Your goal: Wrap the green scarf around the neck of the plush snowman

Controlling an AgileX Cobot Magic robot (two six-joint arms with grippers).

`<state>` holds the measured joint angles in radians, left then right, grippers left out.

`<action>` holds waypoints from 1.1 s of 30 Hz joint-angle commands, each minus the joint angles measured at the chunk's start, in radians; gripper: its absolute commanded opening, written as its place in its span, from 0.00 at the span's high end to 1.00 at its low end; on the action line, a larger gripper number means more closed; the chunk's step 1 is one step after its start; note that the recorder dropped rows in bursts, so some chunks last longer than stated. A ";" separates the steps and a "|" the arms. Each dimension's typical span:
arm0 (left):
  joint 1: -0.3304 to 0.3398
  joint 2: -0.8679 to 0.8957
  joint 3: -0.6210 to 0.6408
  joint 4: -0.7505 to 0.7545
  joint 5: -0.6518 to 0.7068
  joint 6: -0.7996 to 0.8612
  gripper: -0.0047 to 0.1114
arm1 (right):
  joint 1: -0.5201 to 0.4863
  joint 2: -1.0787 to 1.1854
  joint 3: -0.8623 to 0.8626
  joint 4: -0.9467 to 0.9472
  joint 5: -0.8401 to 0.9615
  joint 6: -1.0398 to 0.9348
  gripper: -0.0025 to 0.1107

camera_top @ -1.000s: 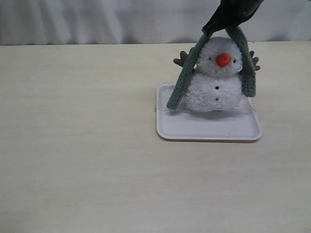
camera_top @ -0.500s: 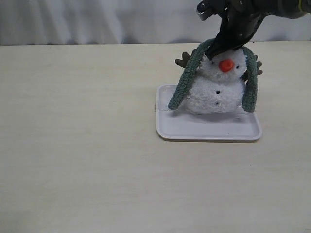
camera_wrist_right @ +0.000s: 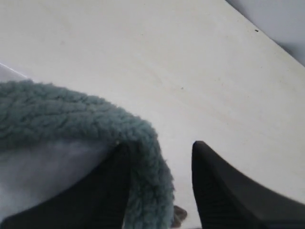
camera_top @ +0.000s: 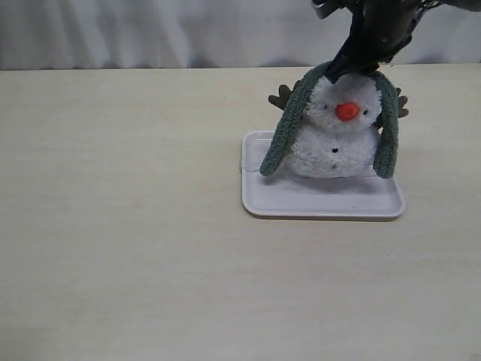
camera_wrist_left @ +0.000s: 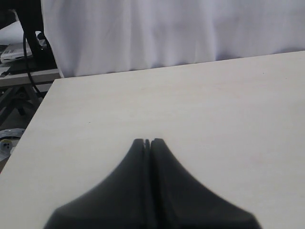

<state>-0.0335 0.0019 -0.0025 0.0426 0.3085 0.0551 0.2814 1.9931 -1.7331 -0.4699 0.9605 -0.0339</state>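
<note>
Exterior view: scarf draped over the snowman's head

Exterior view shows the plush snowman (camera_top: 334, 147), two fluffy white balls with an orange cone nose and black bead buttons. It stands upright toward the 12 o'clock side of a shallow white tray (camera_top: 323, 203) with rounded corners, on the pale matte desk (camera_top: 120, 226). The green scarf (camera_top: 282, 135), a nubbly grey-green knit strip, arches over the crown. Its rounded ends hang at 3 and 9 o'clock of the body, reaching about tray level. The neck (camera_top: 336, 129) crease is bare in front. The dark right gripper (camera_top: 353, 66) sits at the crown.

Only the right wrist view shows its jaws: parted, with the scarf's fuzzy fold against one finger, seemingly loose rather than pinched. Only the left wrist view shows the left gripper (camera_wrist_left: 147, 141), its smooth black jaws pressed together and empty over bare desk.
</note>
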 commanded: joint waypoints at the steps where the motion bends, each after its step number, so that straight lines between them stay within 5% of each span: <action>1: 0.004 -0.002 0.003 -0.001 -0.004 -0.004 0.96 | 0.000 -0.080 0.001 0.006 0.022 0.034 0.60; 8: 0.004 -0.002 0.003 -0.001 -0.004 -0.004 0.96 | -0.014 -0.140 0.001 0.031 0.180 0.093 0.61; 13: 0.004 -0.002 0.003 -0.001 -0.004 -0.004 0.96 | -0.094 -0.122 0.033 0.277 0.181 -0.010 0.61; 27: 0.004 -0.002 0.003 -0.001 -0.004 -0.004 0.96 | -0.142 -0.106 0.333 0.252 -0.255 0.034 0.62; 33: 0.004 -0.002 0.003 -0.001 -0.004 -0.004 0.96 | -0.142 -0.106 0.374 0.162 -0.288 0.084 0.92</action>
<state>-0.0335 0.0019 -0.0025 0.0426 0.3085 0.0551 0.1442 1.8871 -1.3702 -0.2709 0.6844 0.0342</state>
